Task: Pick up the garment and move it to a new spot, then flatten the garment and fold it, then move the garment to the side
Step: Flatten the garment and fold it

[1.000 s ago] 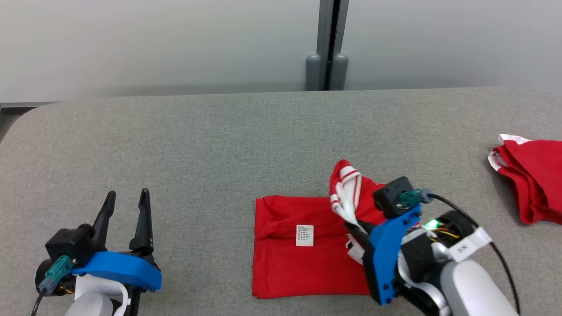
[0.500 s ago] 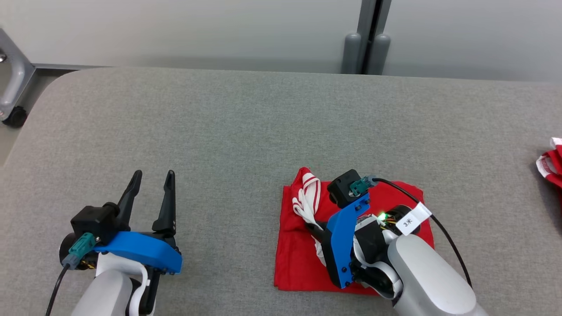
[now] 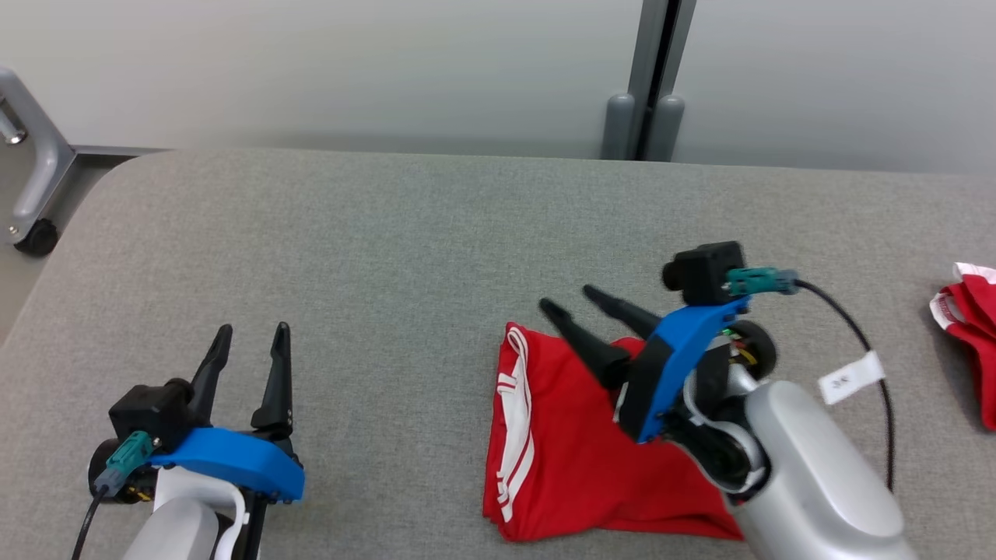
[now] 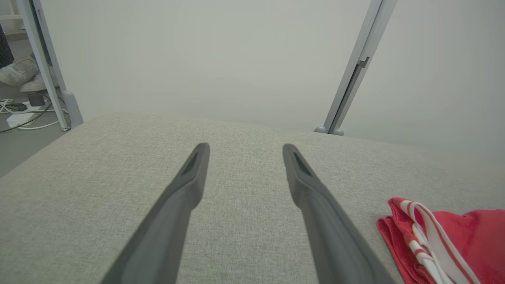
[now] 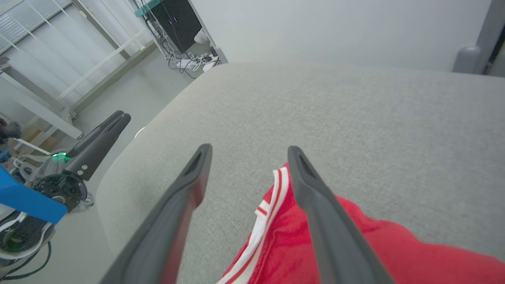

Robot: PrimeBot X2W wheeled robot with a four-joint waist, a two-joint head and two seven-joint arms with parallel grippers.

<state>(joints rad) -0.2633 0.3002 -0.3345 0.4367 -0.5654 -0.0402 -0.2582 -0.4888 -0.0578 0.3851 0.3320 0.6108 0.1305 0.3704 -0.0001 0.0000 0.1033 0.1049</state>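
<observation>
Seemingly we have the garment (image 3: 560, 451) folded, left claw (image 3: 253, 329) and right claw (image 3: 566, 298) both open, sideways move pending.

A white tag (image 3: 852, 379) hangs on the black cable (image 3: 856, 333) at the near right. It bears two small dark characters: the first resembles a 3, the second is too blurred to read.

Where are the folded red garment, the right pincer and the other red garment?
folded red garment (image 3: 580, 459): head view, plain red middle.
right pincer (image 3: 568, 298): head view, between its fingertips.
other red garment (image 3: 969, 327): head view, its red cloth.
</observation>
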